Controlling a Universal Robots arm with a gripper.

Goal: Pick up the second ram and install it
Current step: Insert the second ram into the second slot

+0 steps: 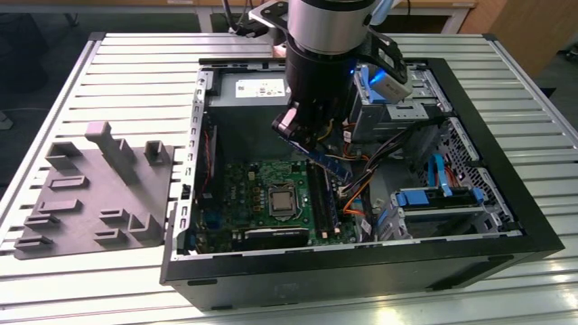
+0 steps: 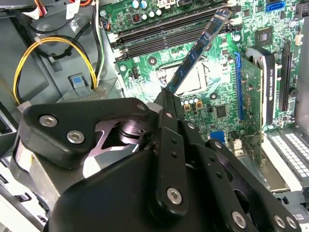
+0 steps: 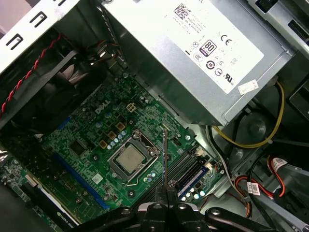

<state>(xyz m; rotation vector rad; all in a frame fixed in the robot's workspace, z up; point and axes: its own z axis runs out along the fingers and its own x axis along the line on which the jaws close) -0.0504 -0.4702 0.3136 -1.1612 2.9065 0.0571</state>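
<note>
The second ram (image 1: 321, 158) is a thin dark blue board hanging tilted above the green motherboard (image 1: 248, 186) inside the open computer case (image 1: 505, 203). My gripper (image 1: 300, 132) is shut on its upper end. In the second wrist view the ram (image 2: 200, 48) slants from my gripper (image 2: 167, 99) toward the long black slots (image 2: 154, 36), its far end over them. The first wrist view shows the ram (image 3: 164, 154) edge-on, a thin line rising from my gripper (image 3: 167, 193), above the slots (image 3: 181, 170) beside the processor socket (image 3: 129, 159).
A grey moulded holder (image 1: 91, 189) lies on the slatted table at the exterior view's left. Inside the case are the silver power supply (image 3: 193, 48), yellow and orange cables (image 2: 46, 58), an upright expansion card (image 2: 253, 96) and a drive cage with blue tabs (image 1: 434, 198).
</note>
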